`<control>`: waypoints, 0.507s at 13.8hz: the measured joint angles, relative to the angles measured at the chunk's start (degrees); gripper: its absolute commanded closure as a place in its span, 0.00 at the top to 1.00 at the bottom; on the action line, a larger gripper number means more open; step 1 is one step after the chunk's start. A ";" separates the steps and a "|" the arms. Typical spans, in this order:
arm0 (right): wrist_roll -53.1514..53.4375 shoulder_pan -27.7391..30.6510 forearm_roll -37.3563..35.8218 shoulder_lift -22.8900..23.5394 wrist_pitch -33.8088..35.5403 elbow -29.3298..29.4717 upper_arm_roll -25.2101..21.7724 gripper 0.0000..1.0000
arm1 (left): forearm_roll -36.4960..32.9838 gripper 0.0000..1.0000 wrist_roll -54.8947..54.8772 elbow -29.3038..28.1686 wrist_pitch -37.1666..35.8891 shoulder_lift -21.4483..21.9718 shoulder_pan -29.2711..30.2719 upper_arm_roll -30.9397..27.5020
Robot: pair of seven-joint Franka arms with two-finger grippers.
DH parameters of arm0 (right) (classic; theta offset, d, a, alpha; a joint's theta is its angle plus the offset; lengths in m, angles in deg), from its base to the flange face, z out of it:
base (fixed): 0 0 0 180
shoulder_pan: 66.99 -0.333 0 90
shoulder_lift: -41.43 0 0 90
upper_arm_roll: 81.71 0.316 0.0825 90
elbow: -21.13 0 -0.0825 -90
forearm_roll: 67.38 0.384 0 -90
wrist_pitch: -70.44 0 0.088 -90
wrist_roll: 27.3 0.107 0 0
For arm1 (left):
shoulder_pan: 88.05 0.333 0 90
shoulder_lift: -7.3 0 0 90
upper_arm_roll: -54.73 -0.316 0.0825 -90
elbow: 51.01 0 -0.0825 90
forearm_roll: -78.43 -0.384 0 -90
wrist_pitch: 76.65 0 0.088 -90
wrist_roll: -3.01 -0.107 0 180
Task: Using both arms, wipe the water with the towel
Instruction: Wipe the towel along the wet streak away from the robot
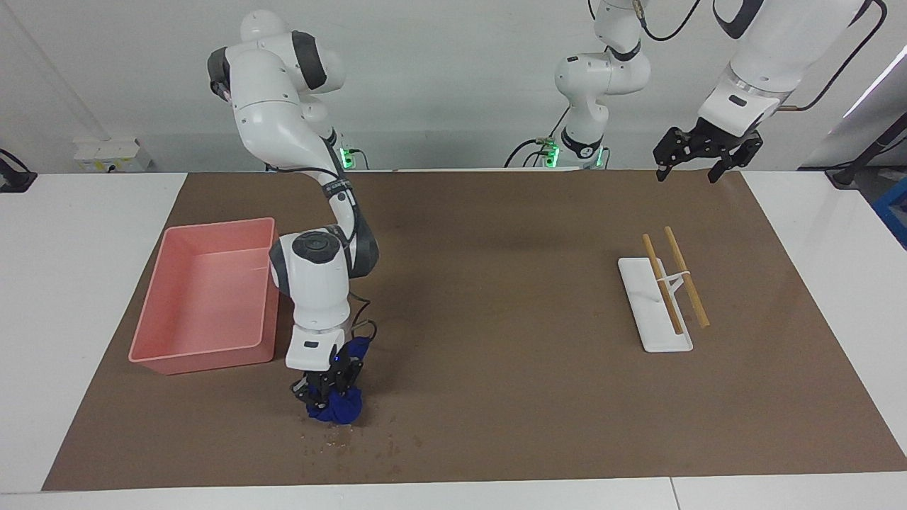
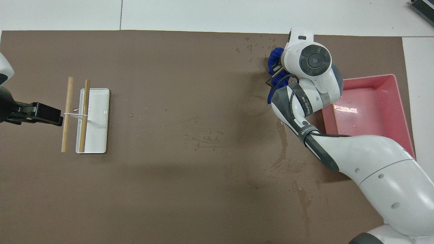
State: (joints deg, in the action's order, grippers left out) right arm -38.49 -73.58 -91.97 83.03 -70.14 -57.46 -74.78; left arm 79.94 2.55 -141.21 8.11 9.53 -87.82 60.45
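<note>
Evidently towel (image 1: 339, 409) clamped in right end effector (image 1: 327, 394), bunched and pressed onto mat (image 1: 496, 340) at water specks (image 1: 368, 445), beside pink tray (image 1: 205, 297), so cloth soaks spill. Left end effector (image 1: 698, 168) held spread, empty, waiting above mat edge near chopstick plate (image 1: 655, 312).

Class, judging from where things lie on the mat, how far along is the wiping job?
Done: the right gripper is shut on the towel. In hand: the towel is pressed onto the water specks. Left: specks farther from the robots remain. The left gripper waits, open, over the mat's edge.
</note>
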 measured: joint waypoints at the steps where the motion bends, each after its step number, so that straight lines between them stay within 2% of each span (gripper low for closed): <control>1: -0.86 -0.01 -0.01 -0.03 3.60 2.04 0.22 0.00 | 0.00 1.00 0.00 0.00 0.00 0.00 0.00 0.00; 5: -2.81 0.52 1.75 -3.74 18.25 7.69 3.14 0.00 | 0.00 1.00 0.00 0.00 -0.01 0.00 0.00 0.00; 7: -2.81 0.84 6.84 -5.65 21.03 7.66 3.72 0.00 | 0.00 1.00 0.00 0.00 -0.01 0.00 0.00 0.00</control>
State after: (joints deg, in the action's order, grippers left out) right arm -41.31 -72.74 -85.13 77.38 -49.11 -49.81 -71.06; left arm 79.94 2.55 -141.21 8.10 9.53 -87.82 60.44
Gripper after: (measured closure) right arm 0.837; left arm 0.000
